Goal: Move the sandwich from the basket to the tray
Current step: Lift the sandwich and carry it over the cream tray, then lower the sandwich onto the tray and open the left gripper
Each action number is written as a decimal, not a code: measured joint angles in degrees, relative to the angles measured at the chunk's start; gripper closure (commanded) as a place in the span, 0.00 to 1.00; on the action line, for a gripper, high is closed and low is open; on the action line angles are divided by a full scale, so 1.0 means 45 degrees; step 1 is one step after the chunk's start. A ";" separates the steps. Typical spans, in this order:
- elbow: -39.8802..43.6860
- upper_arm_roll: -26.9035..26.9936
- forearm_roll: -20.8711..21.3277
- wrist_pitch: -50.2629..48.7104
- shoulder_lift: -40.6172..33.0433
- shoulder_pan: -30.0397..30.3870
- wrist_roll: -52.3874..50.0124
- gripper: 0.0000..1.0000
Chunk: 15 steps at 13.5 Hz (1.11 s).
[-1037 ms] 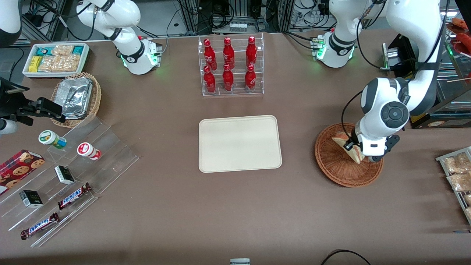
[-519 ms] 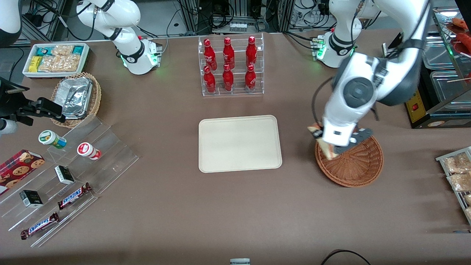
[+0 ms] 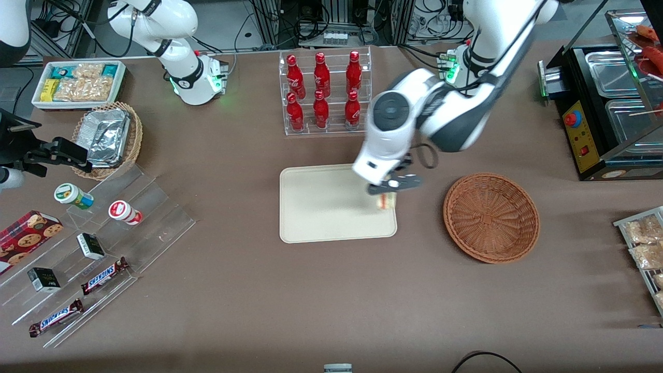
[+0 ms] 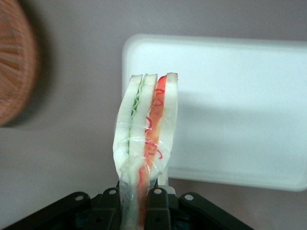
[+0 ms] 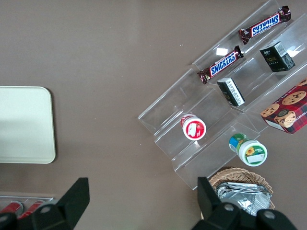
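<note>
**Sandwich held over tray's edge**

On brown surface point(image 3: 259, 290): cream tray point(image 3: 321, 207), wicker basket point(image 3: 491, 217) beside it toward working arm's end. Above tray's basket-side edge, pincer point(image 3: 387, 192) clamped on wrapped sandwich point(image 4: 146, 129), hanging clear of tray.

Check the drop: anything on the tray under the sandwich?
Nothing visible. The gripper is shut on the sandwich, held over the edge of the tray nearest the basket. The tray surface shows bare in the front and wrist views, though the patch directly under the sandwich is hidden.
</note>
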 measured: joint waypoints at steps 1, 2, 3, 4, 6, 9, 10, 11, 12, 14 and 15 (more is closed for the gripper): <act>0.0203 -0.0013 0.0039 0.0065 0.0502 -0.0484 -0.0029 1.00; 0.0533 -0.0013 0.0123 0.0148 0.1042 -0.0910 -0.0085 1.00; 0.0993 -0.0011 0.0373 0.0211 0.1628 -0.1273 -0.0282 1.00; 0.1510 -0.0009 0.0806 0.0228 0.2247 -0.1570 -0.0610 1.00; 0.2364 -0.0006 0.1536 0.0306 0.3409 -0.2015 -0.1226 1.00; 0.2876 -0.0004 0.1829 0.1084 0.4440 -0.2292 -0.1790 1.00; 0.2927 -0.0004 0.1892 0.1229 0.4563 -0.2343 -0.1988 1.00; 0.2967 -0.0004 0.1937 0.1295 0.4642 -0.2376 -0.2152 1.00; 0.2982 -0.0004 0.2039 0.1301 0.4700 -0.2390 -0.2234 1.00; 0.2996 0.0006 0.2383 0.1304 0.4828 -0.2392 -0.2372 1.00; 0.3018 0.0065 0.2442 0.1308 0.4881 -0.2397 -0.2409 1.00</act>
